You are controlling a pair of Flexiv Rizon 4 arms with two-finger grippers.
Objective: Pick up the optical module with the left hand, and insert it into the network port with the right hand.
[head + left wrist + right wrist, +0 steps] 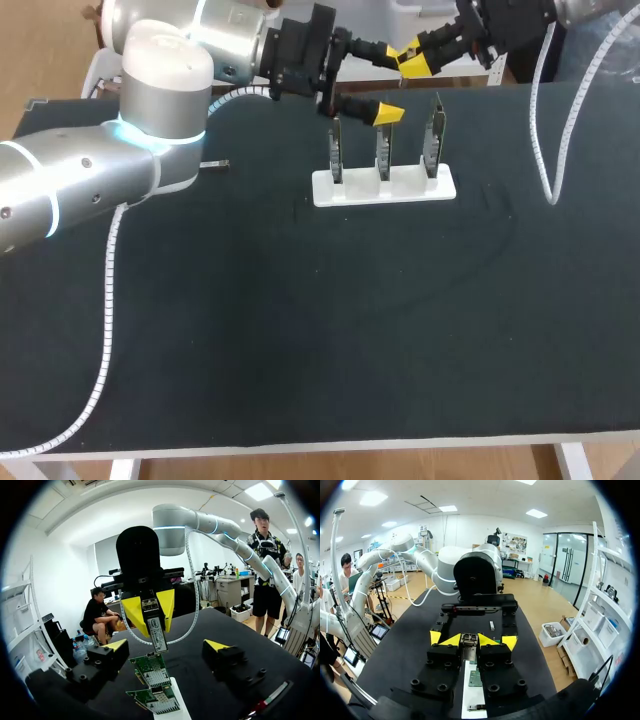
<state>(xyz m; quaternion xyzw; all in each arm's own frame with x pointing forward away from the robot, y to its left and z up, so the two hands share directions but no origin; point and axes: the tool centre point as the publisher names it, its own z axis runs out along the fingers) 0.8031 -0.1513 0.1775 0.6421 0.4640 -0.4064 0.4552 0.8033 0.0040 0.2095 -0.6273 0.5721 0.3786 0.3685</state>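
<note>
The optical module (158, 639) is seen clamped between the yellow tips of the right gripper (151, 611), which are closed on its upper end from both sides, so that most of its body hangs free below them. The left gripper (166, 646) is spread wide with nothing held. Its two fingers stand to either side of the module's lower end, apart from it. The hand-over is therefore judged to be done, and the insertion step is taken to be in hand. The module's long axis is close to upright, slightly tilted, with the free end pointed down towards the network cards (152, 669), which stand in the white holder (385, 187) just under the right gripper. The network port itself cannot be made out. For the next move, the left gripper would need to be drawn clear. The module's lower end would then need to be lined up with a card's port before being pressed down along its own axis. A small tilt could be enough for it to catch on the port's edge.
</note>
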